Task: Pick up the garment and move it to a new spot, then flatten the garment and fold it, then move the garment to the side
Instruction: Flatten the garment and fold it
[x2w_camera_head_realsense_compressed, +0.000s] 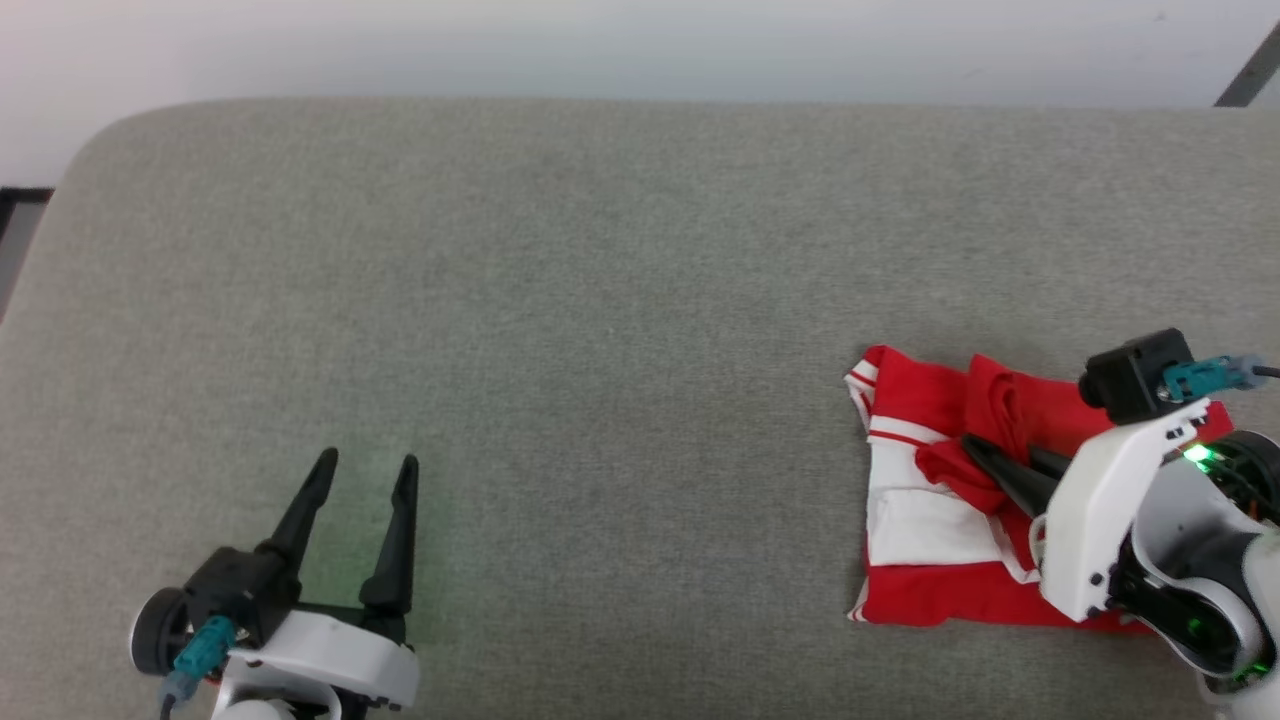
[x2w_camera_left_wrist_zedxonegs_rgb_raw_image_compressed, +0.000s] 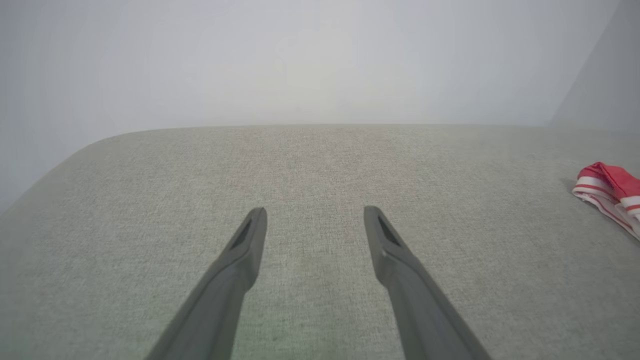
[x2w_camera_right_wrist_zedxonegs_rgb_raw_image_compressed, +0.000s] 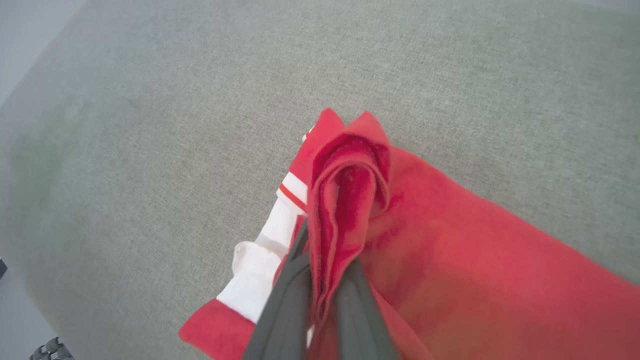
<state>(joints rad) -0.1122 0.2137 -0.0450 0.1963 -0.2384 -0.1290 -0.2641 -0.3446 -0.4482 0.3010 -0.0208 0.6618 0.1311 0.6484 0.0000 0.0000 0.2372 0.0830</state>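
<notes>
The shirt (x2w_camera_head_realsense_compressed: 925, 405) lies folded at the near right of the grey cushion (x2w_camera_head_realsense_compressed: 600, 300), where the right claw (x2w_camera_head_realsense_compressed: 1000, 450) pinches a bunched red fold of it, while the left claw (x2w_camera_head_realsense_compressed: 368, 458) sits spread and empty at the near left, well apart.

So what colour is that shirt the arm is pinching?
The garment is red with white panels and striped trim, clearest in the head view.

Left claw (x2w_camera_head_realsense_compressed: 368, 460), right claw (x2w_camera_head_realsense_compressed: 1000, 452): long tapered black fingers (x2w_camera_head_realsense_compressed: 300, 505), white wrist shells (x2w_camera_head_realsense_compressed: 1110, 500), black camera blocks (x2w_camera_head_realsense_compressed: 1135, 375), teal cable connectors (x2w_camera_head_realsense_compressed: 195, 650). Green light (x2w_camera_head_realsense_compressed: 1197, 456) on right forearm.
</notes>
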